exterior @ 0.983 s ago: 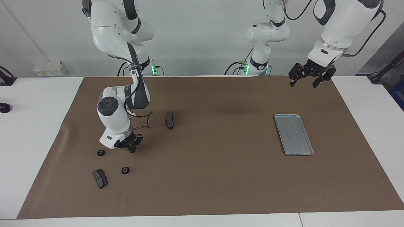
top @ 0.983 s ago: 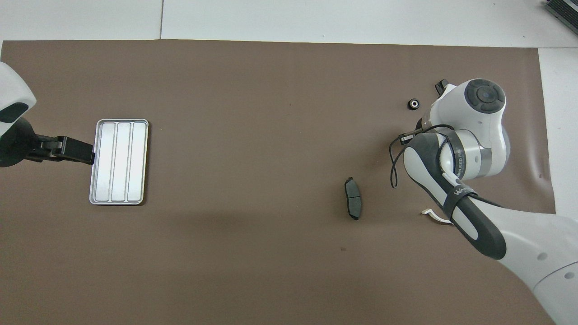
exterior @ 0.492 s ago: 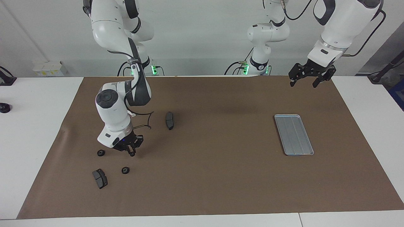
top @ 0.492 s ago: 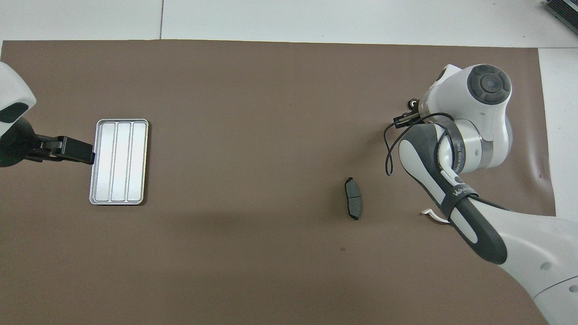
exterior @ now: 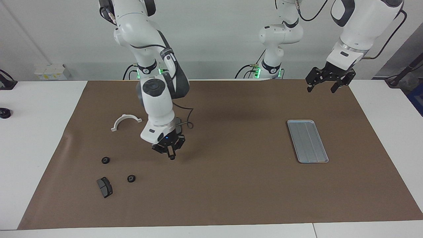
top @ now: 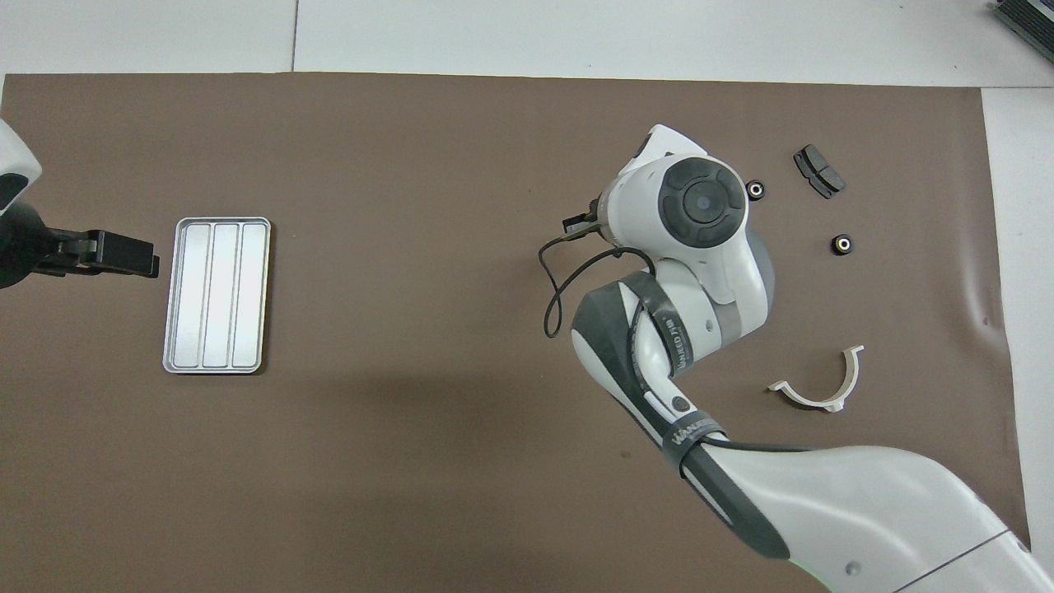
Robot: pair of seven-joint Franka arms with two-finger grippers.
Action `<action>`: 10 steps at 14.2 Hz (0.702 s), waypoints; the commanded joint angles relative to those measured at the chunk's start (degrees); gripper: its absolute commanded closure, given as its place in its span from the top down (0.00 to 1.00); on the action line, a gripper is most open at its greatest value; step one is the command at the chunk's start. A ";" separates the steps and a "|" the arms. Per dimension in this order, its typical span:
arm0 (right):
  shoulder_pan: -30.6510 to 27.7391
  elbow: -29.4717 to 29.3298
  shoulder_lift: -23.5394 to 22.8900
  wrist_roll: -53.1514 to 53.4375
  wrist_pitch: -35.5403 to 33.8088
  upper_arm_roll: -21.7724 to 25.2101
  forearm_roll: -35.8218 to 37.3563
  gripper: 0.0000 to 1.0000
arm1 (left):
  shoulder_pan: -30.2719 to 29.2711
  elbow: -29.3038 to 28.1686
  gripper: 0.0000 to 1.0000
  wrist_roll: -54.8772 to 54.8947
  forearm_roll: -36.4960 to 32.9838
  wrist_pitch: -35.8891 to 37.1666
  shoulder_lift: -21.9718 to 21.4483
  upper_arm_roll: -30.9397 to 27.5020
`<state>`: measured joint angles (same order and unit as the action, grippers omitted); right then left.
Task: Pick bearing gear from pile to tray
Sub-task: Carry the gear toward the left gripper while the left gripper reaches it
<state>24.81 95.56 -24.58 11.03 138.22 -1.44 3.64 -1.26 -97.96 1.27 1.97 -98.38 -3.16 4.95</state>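
Note:
My right gripper (exterior: 171, 155) hangs just over the brown mat, shut on a small black bearing gear (exterior: 172, 157) that shows at its fingertips. In the overhead view the arm's wrist hides that grip. The pile lies toward the right arm's end: two black gears (exterior: 105, 160) (exterior: 131, 178), a dark brake pad (exterior: 104, 187) and a white half-ring bracket (exterior: 126, 120). The silver tray (exterior: 307, 141) lies flat with nothing on it toward the left arm's end. My left gripper (exterior: 325, 85) waits open, up in the air over the mat's edge beside the tray.
A second brake pad (exterior: 178, 121) is mostly hidden by the right arm's wrist. The brown mat (exterior: 231, 185) covers most of the white table. In the overhead view the gears (top: 755, 189) (top: 841, 245) and the bracket (top: 819, 387) lie around the right arm.
The right arm has risen from the pile and swung toward the tray's end with the gear in its grip, uncovering the white bracket. The left gripper has shifted slightly.

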 commanded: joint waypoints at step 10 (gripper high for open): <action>15.25 -1.34 -7.22 15.84 13.92 -0.14 0.23 0.05 | 0.82 -8.73 1.00 0.22 -0.38 -15.69 5.18 0.50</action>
<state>38.87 95.46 -30.02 23.87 151.39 -1.64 3.56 -1.02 -102.57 1.27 1.97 -111.16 3.74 5.60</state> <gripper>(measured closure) 0.806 0.000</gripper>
